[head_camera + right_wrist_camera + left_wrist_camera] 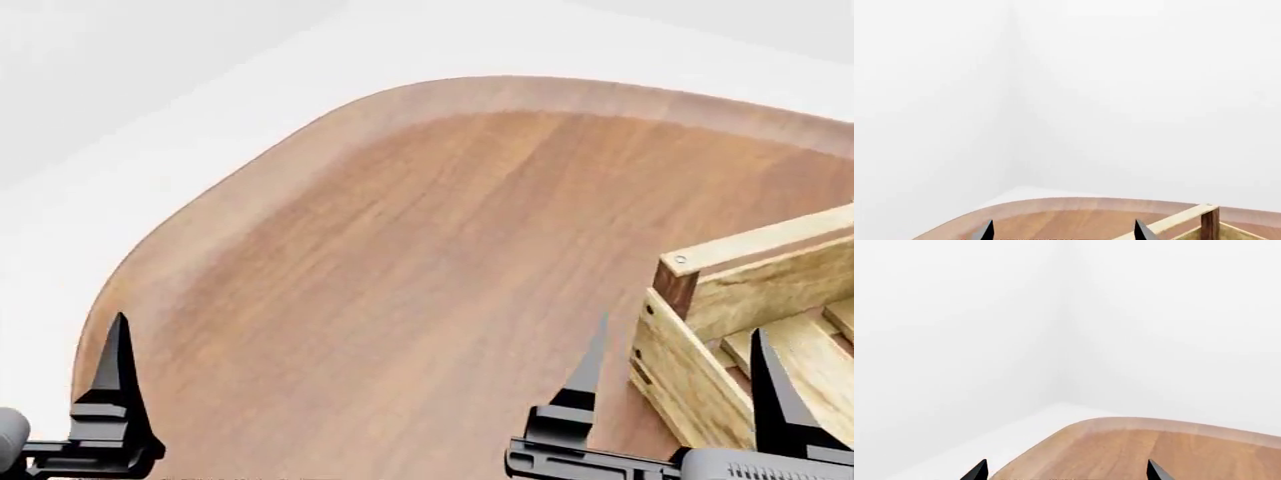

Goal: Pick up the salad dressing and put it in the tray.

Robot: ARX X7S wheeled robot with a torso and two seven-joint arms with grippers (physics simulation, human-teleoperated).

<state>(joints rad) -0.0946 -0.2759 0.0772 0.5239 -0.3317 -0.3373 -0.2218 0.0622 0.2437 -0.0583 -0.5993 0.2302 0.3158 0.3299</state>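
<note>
Wood table rim rounded, tray right

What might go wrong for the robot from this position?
The salad dressing shows in no view, so the robot may have to search first. The right gripper, open, sits close to the tray corner and might bump it. The left gripper is open near the table edge.
</note>
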